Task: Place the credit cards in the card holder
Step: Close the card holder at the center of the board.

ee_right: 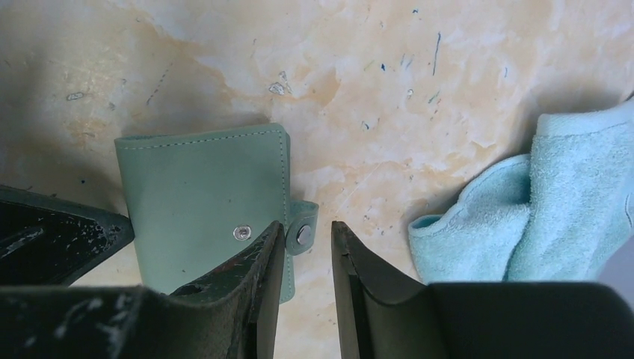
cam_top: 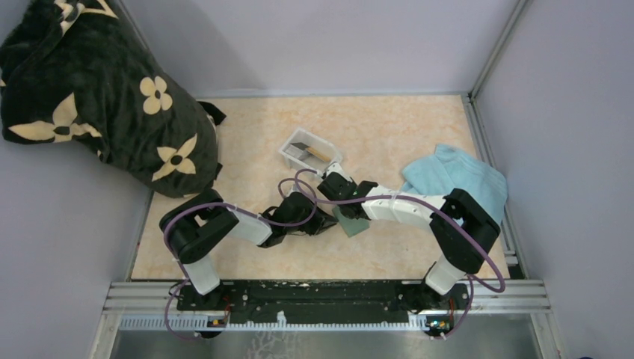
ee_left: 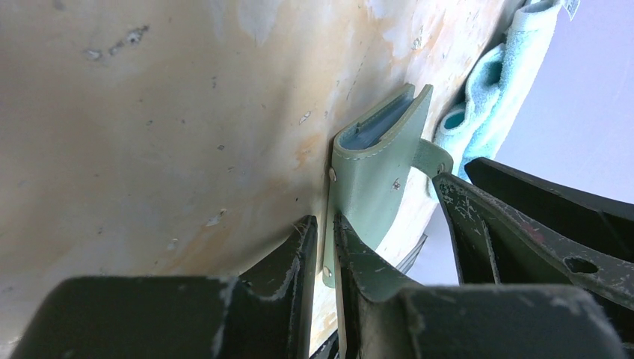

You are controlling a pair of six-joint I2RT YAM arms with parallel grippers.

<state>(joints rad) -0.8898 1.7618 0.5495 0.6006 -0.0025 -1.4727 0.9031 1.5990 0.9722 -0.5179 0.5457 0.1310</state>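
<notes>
The right gripper (ee_right: 306, 228) hangs over the card holder (ee_right: 202, 187) with its jaws partly apart. They straddle the snap tab (ee_right: 303, 233) that projects from the holder's strap edge. One finger lies above the grey-green cover and the other above the bare table (ee_right: 374, 75), and the tab sits in the gap with neither pad clearly pressing on it. The left gripper (ee_left: 323, 221) stands at the opposite edge of the card holder. Its jaws are drawn close, with a thin strip of the cover edge pinched between them, so the holder is anchored from that side. The card holder lies closed and flat on the table between the two grippers, with the fold showing pale blue lining in the left wrist view. The strap is only a short tab on the holder's edge away from the left gripper, and the tab points at the light blue towel (ee_right: 538, 202), which lies well apart. The right gripper is the nearer to the tab, and the opening move probably turns on closing it there. The credit cards (cam_top: 303, 149) appear to lie in the white tray (cam_top: 288, 153), beyond both grippers, though they are too small to count.
</notes>
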